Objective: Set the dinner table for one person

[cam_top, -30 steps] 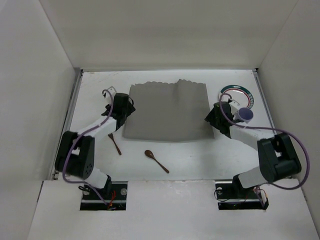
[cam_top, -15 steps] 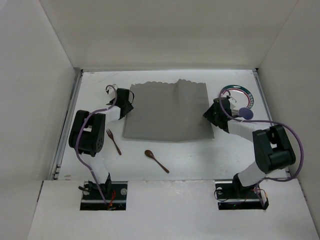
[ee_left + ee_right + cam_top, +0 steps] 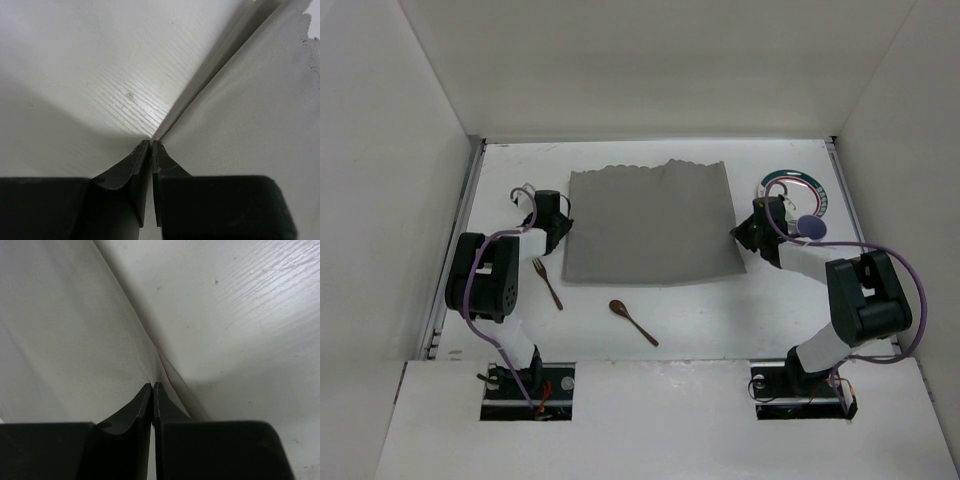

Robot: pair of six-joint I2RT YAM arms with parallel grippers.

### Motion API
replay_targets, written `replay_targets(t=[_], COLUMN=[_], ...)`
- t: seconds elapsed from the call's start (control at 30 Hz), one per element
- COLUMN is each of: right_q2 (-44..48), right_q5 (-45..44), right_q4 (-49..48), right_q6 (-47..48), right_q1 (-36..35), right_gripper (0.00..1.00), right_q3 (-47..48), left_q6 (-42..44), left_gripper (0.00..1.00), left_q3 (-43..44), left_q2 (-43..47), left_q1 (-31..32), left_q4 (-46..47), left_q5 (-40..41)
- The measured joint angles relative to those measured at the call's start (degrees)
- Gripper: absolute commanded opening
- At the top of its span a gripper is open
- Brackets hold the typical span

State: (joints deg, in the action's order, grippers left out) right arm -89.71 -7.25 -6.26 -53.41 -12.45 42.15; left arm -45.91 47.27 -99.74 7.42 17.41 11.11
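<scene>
We pinch the mat (image 3: pixel 650 222) in both grippers, left (image 3: pixel 151 145) and right (image 3: pixel 152 386), to straighten it on the table (image 3: pixel 720 310) next.

From overhead I saw bright, even light and soft shadows; my wrist views were greyer, their near fingers dark.

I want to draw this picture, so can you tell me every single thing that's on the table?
dinner table: one, white, under everything.
cloth mat: one, grey, middle, far half.
fork: one, brown, near the mat's left corner.
spoon: one, brown, in front of the mat.
plate: one, white with coloured rim, far right.
cup: one, purple, by the plate.
left tool: one, black, pinching the mat's left edge.
right tool: one, black, pinching the mat's right edge.
</scene>
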Motion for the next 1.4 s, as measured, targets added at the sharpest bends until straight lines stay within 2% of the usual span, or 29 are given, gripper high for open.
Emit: replay_targets(t=[0.07,0.17,0.33,0.43,0.6,0.63,0.77,0.83,0.97,1.07,1.27,1.4], right_q2=[0.0,0.4,3.1,6.5,13.6,14.8,15.9,12.4,0.5,-9.1,-25.3,-33.6], right_q5=[-0.3,-0.9,-2.8,-4.7,-9.7,-10.8,-12.6,-10.9,-2.8,2.5,9.6,11.2], right_q4=[0.0,-0.2,-0.1,0.2,0.9,0.9,0.2,-0.6,-2.3,-2.5,1.4,7.0], right_q6=[-0.3,-0.6,-0.4,0.1,2.1,2.7,6.9,9.0,11.2,10.1,4.6,0.7], right_q1=[0.0,0.1,0.1,-0.2,-3.8,-5.1,-11.1,-13.7,-15.8,-15.3,-11.9,-10.0], right_gripper=[0.14,0.29,0.54,0.60,0.62,0.61,0.26,0.15,0.14,0.15,0.15,0.15], right_q3=[0.0,-0.4,-2.0,-3.0,-3.7,-3.7,-3.1,-0.8,9.0,19.7,39.2,46.0], left_q6=[-0.1,-0.1,-0.1,0.0,1.3,1.5,2.1,2.1,2.2,2.1,0.8,-0.6], left_gripper=[0.12,0.20,0.25,0.27,0.28,0.29,0.29,0.29,0.29,0.29,0.29,0.29], left_q3=[0.0,0.3,0.6,-0.8,-4.8,-5.1,-6.4,-7.0,-7.5,-7.5,-8.7,-11.0], left_q2=[0.0,0.0,0.3,3.6,16.7,18.6,22.8,22.4,19.5,16.2,10.9,10.2], left_q1=[-0.1,0.2,1.2,1.7,4.0,4.9,10.8,14.1,19.1,20.2,18.8,15.8], left_q4=[0.2,0.3,-0.2,-1.0,-1.9,-1.9,-1.2,-0.9,-0.2,0.9,3.1,3.9], left_q5=[0.2,0.4,1.2,2.6,6.4,6.9,7.6,7.5,6.9,6.3,4.2,2.8])
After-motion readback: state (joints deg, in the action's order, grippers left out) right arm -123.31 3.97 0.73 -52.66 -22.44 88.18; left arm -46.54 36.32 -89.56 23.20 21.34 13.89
